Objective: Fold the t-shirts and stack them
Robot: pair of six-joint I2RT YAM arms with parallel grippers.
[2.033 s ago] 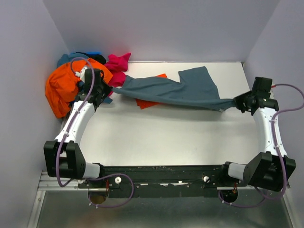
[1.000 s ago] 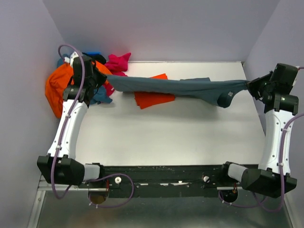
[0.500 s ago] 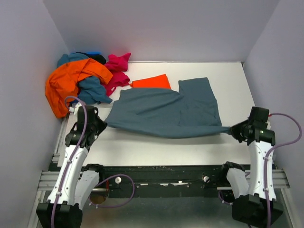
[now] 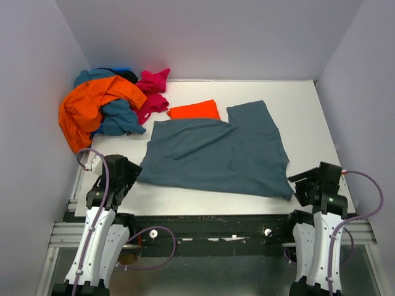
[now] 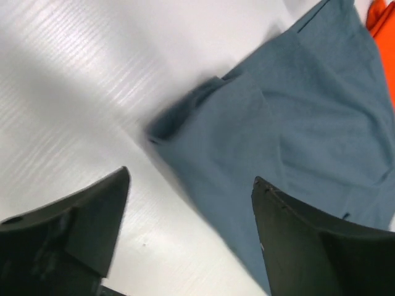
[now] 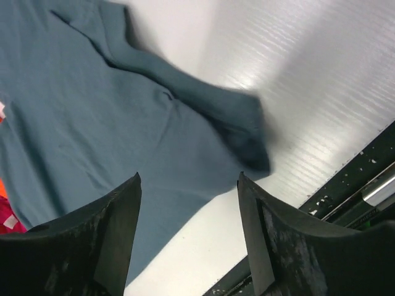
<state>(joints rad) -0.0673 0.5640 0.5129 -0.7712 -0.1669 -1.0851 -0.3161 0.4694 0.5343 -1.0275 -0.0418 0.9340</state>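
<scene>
The left arm (image 4: pixel 92 228) and right arm (image 4: pixel 321 240) crouch folded at the worktop's (image 4: pixel 185 197) near edge. The left tool (image 5: pixel 190 182) and right tool (image 6: pixel 188 179) are both spread wide, gripping nothing. The slate blue-grey t-shirt (image 4: pixel 216 154) lies flat between them, mid-worktop.

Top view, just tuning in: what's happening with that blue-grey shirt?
The slate blue-grey cloth t-shirt lies flat on the white table. The left gripper and right gripper sit open at its two near corners, holding nothing. A folded orange-red t-shirt lies just beyond it, and a heap of orange, teal and pink shirts sits in the far left corner. The blue-grey shirt is already folded in half lengthwise.
</scene>
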